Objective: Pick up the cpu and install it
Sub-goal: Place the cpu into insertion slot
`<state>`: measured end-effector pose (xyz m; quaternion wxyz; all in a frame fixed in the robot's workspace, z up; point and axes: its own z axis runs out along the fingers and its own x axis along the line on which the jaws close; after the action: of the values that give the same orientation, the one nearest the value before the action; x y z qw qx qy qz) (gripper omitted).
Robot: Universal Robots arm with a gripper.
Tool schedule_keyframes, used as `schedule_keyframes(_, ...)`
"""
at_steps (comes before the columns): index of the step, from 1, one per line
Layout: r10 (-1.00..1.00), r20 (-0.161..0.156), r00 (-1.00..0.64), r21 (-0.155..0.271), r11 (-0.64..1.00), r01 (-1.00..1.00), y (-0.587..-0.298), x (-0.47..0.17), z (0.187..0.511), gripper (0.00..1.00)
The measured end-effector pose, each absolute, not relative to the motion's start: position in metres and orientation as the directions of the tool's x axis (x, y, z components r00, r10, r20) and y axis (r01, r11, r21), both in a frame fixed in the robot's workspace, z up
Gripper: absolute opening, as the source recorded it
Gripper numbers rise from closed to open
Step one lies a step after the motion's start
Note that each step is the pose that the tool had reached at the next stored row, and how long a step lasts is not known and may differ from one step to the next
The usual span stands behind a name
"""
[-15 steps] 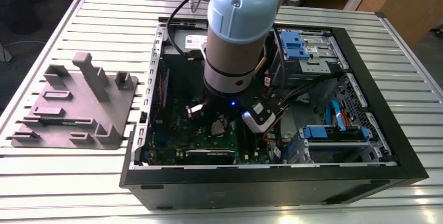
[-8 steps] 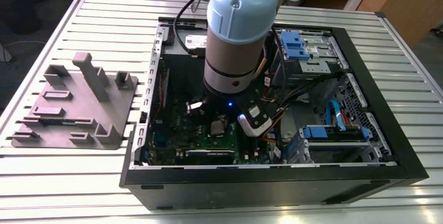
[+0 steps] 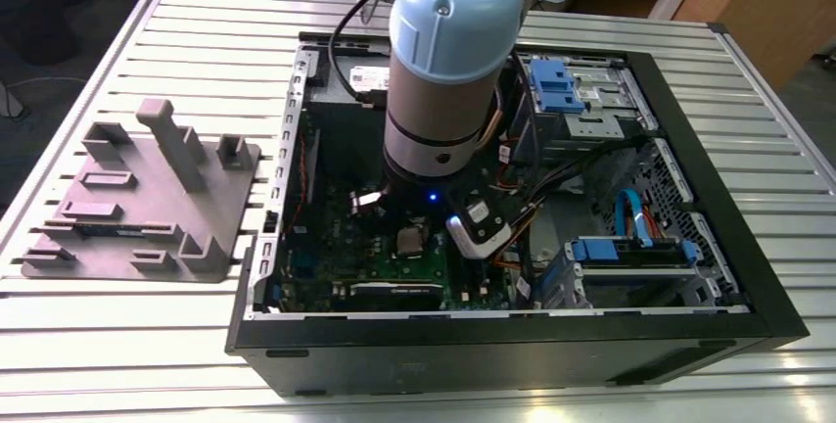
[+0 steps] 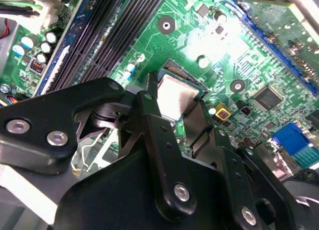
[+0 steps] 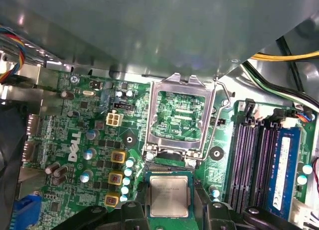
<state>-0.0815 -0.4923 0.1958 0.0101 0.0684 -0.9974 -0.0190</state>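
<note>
The cpu [image 5: 169, 195], a small square chip with a silver-grey top and a thin green edge, sits level over the motherboard socket. The socket's metal load plate [image 5: 179, 115] is flipped open just beyond it. My gripper [image 5: 169, 202] has a black finger against each of two opposite sides of the chip, shut on it. In the second wrist view the cpu [image 4: 177, 96] shows between the same black fingers [image 4: 149, 110]. In the exterior view my arm [image 3: 444, 70] reaches straight down into the open computer case [image 3: 523, 335].
Black memory slots [image 5: 251, 160] and a blue memory module [image 5: 286, 165] run beside the socket. A grey metal wall [image 5: 149, 31] overhangs the board. Cables [image 5: 289, 56] cross one corner. On the exterior view's left a grey plastic tray [image 3: 144, 198] lies on the slatted table [image 3: 196, 51].
</note>
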Motion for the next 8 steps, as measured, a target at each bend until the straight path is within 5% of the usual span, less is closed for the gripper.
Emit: schedule_keyframes(8,-0.112,0.018,-0.994,0.039,0.993,-0.111,-0.4923,-0.0823,0.1954,0.45)
